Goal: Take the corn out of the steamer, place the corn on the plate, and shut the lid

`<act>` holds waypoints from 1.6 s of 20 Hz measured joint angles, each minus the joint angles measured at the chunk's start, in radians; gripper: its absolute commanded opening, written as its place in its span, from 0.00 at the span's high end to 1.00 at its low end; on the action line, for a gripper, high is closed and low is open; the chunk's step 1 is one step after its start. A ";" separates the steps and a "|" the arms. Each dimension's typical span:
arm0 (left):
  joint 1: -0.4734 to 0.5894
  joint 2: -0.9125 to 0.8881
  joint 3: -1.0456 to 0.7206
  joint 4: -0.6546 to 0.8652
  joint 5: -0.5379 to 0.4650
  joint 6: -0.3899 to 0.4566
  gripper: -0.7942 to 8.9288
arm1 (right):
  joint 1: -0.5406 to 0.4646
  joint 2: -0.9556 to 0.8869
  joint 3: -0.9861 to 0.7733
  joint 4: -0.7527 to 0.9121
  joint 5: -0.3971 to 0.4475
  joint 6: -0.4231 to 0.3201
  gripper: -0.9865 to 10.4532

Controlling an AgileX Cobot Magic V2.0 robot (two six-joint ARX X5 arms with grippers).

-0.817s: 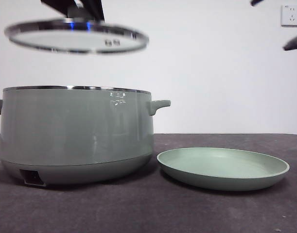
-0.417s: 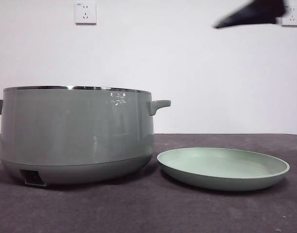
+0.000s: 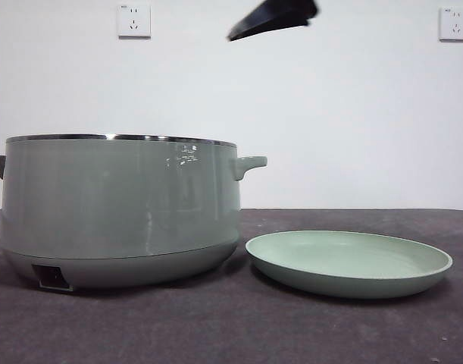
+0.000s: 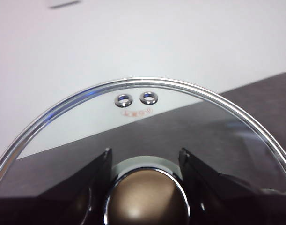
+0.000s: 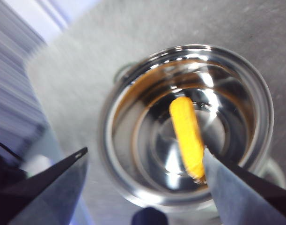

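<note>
The steamer (image 3: 117, 205) stands open at the left of the table, without its lid. In the right wrist view I look down into it (image 5: 133, 93), and the yellow corn (image 5: 187, 136) lies on its shiny steel bottom. My right gripper (image 5: 143, 152) is open and empty high above the pot, its jaws spread wider than the corn. It shows as a black tip (image 3: 270, 18) at the top of the front view. My left gripper (image 4: 145, 154) is shut on the knob (image 4: 147, 199) of the glass lid (image 4: 133, 126), held up out of the front view. The plate (image 3: 348, 262) lies empty to the right of the steamer.
The steamer's side handle (image 3: 248, 164) sticks out toward the plate, and its dark socket (image 3: 51, 278) faces the front. A dark table surface (image 3: 231, 326) extends in front of both. Two wall sockets (image 3: 133, 20) sit on the white wall behind.
The lid, held above the pot a second ago, has risen out of the front view. The right gripper's black tip has moved from the top right corner leftward to above the pot's right side.
</note>
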 measured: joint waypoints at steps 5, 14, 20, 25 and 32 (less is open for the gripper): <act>0.000 -0.083 0.000 -0.028 -0.042 0.008 0.93 | 0.081 0.261 0.295 -0.110 0.161 -0.154 0.56; 0.000 -0.130 0.000 -0.105 -0.043 0.008 0.93 | 0.201 0.599 0.367 -0.104 0.360 -0.322 0.56; 0.000 -0.126 0.000 -0.127 -0.043 0.008 0.93 | 0.193 0.652 0.367 -0.082 0.400 -0.325 0.82; 0.000 -0.125 0.000 -0.129 -0.048 0.008 0.93 | 0.194 0.657 0.373 -0.047 0.408 -0.325 0.93; 0.000 -0.122 0.000 -0.100 -0.067 0.008 0.93 | 0.166 0.315 0.447 -0.098 0.463 -0.277 0.93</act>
